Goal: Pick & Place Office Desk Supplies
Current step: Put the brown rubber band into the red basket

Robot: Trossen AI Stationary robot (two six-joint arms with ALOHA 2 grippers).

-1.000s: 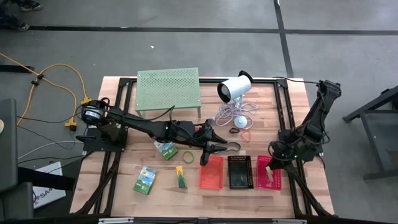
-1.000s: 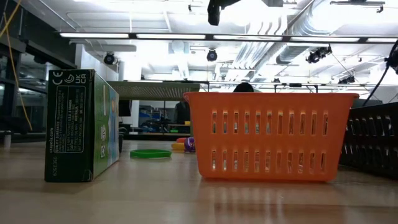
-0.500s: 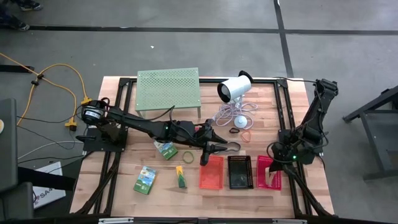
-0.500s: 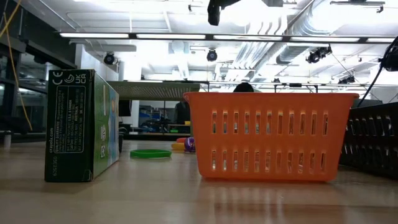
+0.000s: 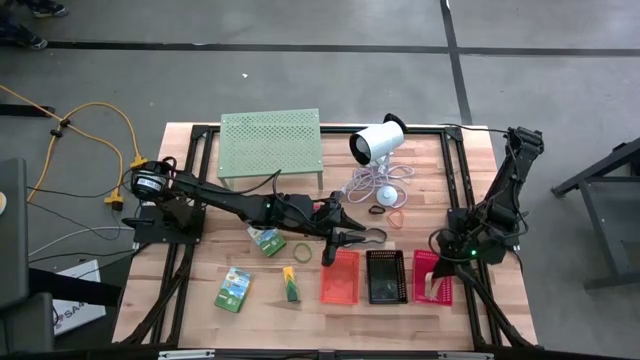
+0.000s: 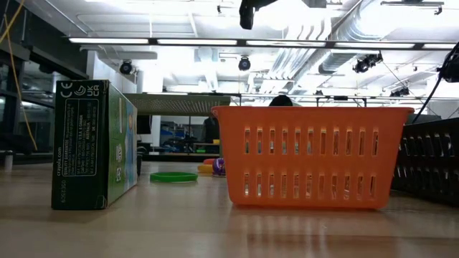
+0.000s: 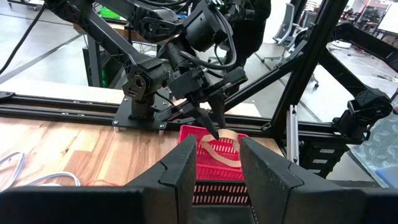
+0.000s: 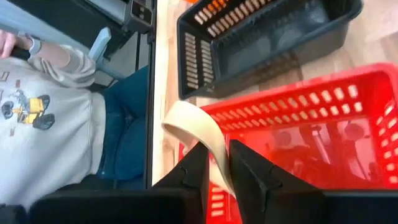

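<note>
Three mesh baskets stand in a row near the front edge: orange-red (image 5: pixel 338 277), black (image 5: pixel 386 276) and pink (image 5: pixel 432 278). My right gripper (image 8: pixel 217 152) hangs over the pink basket (image 8: pixel 323 118) with a pale brown band (image 8: pixel 193 127) between its fingers. My left gripper (image 5: pixel 352 238) hovers level and open just behind the orange-red basket, nothing between its fingers (image 7: pixel 217 149). Green packs (image 5: pixel 267 240) (image 5: pixel 233 289) (image 5: pixel 291 288) and a green ring (image 5: pixel 301 249) lie on the table to the left. A dark loop (image 5: pixel 376 211) and an orange band (image 5: pixel 396 218) lie farther back. My right gripper is opening around the brown band between its two fingers at one stretch of the loop (image 8: pixel 219 163). The fingers slant down toward the pink basket from the table's right. The rest of the loop (image 7: pixel 227 138) arches out past the fingertips over the basket's rim, reaching down into it.
A pale-green perforated stand (image 5: pixel 270 145) and a white cylinder device (image 5: pixel 378 142) with coiled cable stand at the back. A person (image 8: pixel 56 124) in a beige top stands just off the table's near edge. In the low view a green pack (image 6: pixel 97 143) stands beside the orange-red basket (image 6: pixel 308 154).
My right gripper has turned a little about its own line above the pink basket, moving down slightly. My left arm has kept still, and nothing on the table has shifted.
</note>
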